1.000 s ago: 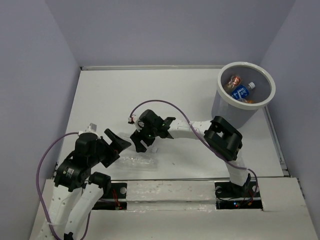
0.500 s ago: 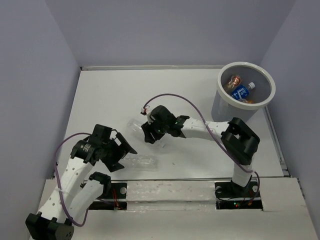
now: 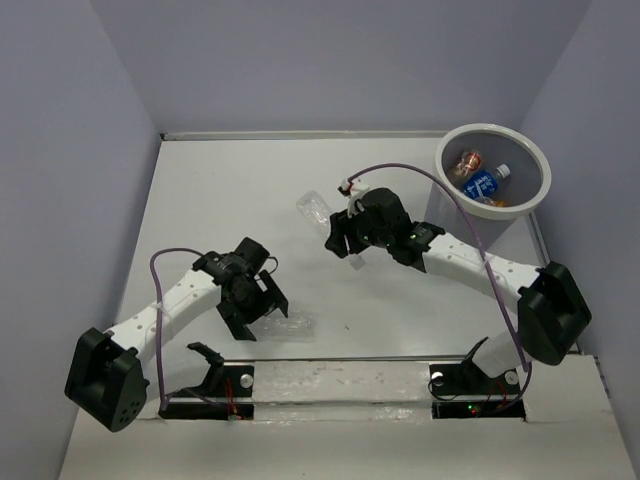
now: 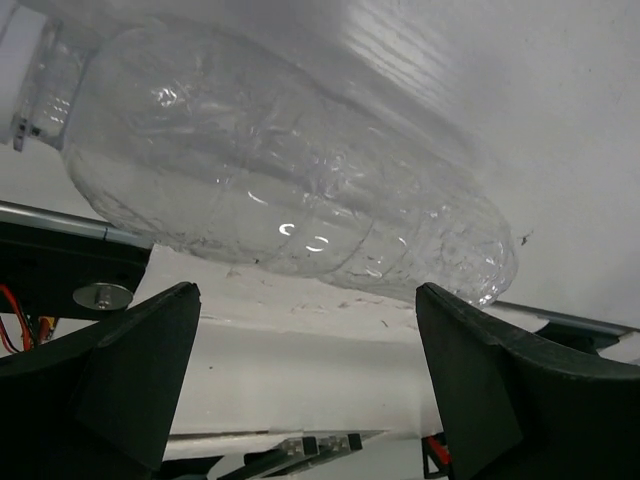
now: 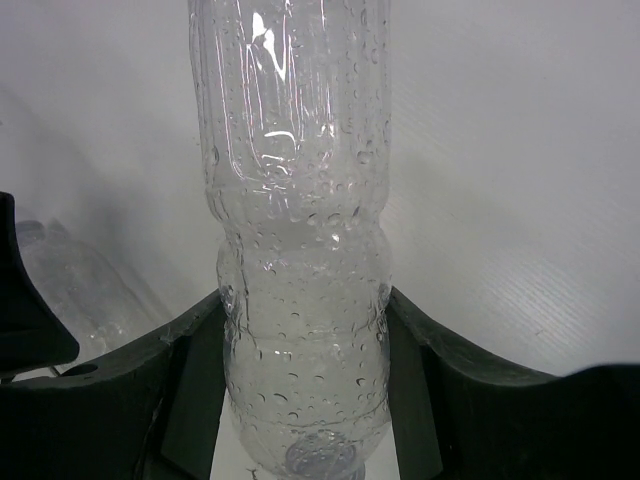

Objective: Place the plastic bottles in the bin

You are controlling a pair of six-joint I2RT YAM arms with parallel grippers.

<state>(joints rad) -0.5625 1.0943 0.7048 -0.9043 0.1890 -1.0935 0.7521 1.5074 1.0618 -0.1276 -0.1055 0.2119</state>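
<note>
My right gripper (image 3: 345, 238) is shut on a clear plastic bottle (image 3: 312, 207), held above the table's middle, left of the bin. In the right wrist view the wet bottle (image 5: 295, 200) is clamped between both fingers (image 5: 470, 400). My left gripper (image 3: 260, 315) is open, low at the near edge, right beside a second clear bottle (image 3: 292, 322) lying on the table. In the left wrist view that bottle (image 4: 280, 170) lies just beyond the spread fingertips (image 4: 150, 350), not between them. The grey bin (image 3: 492, 128) at the back right holds a blue-labelled bottle (image 3: 485, 182), a reddish one (image 3: 468, 162) and an orange one (image 3: 497, 202).
Grey walls close the table in on the left, back and right. The arm bases and a raised white ledge (image 3: 340, 375) run along the near edge, just in front of the lying bottle. A purple cable (image 3: 455, 215) loops over the right arm.
My right gripper has carried its clear bottle up and to the right, nearer the bin. My left arm has stretched out and come down next to the bottle at the near edge.
</note>
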